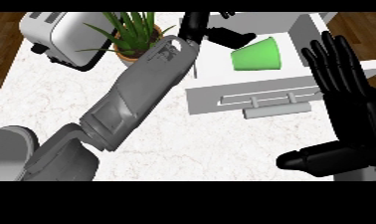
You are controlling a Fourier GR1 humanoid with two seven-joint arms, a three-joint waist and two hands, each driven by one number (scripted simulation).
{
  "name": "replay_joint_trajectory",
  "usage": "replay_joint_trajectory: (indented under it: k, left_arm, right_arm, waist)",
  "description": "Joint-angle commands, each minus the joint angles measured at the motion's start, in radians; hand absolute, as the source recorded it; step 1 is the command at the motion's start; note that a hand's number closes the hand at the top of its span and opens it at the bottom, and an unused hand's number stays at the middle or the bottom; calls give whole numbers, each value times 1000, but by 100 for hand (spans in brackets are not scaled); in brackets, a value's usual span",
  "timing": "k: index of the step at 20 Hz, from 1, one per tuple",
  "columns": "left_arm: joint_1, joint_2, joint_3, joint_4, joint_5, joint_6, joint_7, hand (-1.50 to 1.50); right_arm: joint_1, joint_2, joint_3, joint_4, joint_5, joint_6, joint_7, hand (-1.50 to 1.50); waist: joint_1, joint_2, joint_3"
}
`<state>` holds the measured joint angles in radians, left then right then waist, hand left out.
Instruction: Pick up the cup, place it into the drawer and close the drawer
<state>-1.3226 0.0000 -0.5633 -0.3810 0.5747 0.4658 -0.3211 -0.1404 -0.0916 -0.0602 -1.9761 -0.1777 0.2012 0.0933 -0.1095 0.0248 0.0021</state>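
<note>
**Cup's in, drawer still open**

The green cup lies tipped in the open drawer, upper right. The left hand hangs beside it, fingers relaxed and holding nothing. The right hand rests open at the right edge. Shutting the drawer now could catch the left hand or roll the cup.

Top edge crops the toaster and left hand; the left forearm hides part of the pot.
</note>
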Motion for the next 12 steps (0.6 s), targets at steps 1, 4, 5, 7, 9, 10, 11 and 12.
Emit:
replay_joint_trajectory:
  k: [1, 4, 5, 7, 9, 10, 11, 12]
  left_arm:
    - [-6, 0, -29, -4, 35, 30, 6, -150]
    - [7, 0, -27, -28, 79, 22, -30, -150]
    - [-18, 0, -15, -2, 82, 14, -36, -150]
    - [37, 0, -16, -79, 125, -3, -94, -150]
    - [24, 0, 2, -94, 152, -21, -115, -150]
    - [-3, 0, 8, -90, 170, -15, -109, -150]
    - [9, 0, 27, -99, 191, -15, -133, -150]
    - [14, 0, 44, -126, 195, -51, -140, -150]
  right_arm:
    - [-6, 1, -9, -58, -27, -12, 35, -150]
    - [-45, 16, 9, 14, -22, -7, 11, -150]
    - [-5, 12, 5, 7, -26, 14, -18, -150]
    - [-33, 1, -23, -14, -72, 1, 39, -150]
    - [-13, -19, -48, -17, -116, 28, 46, -150]
    - [-24, 9, -19, -34, -107, 1, 67, -150]
    - [26, -8, -27, -56, -136, 38, 60, -150]
    - [81, -14, -36, -92, -151, 54, 52, -150]
  waist:
    - [-10, -1, -1]
    - [-10, 6, 0]
    - [-16, 8, 0]
    - [7, -2, -1]
    - [23, -7, -1]
    - [17, -5, -1]
    - [17, -7, -1]
    - [41, -16, -1]
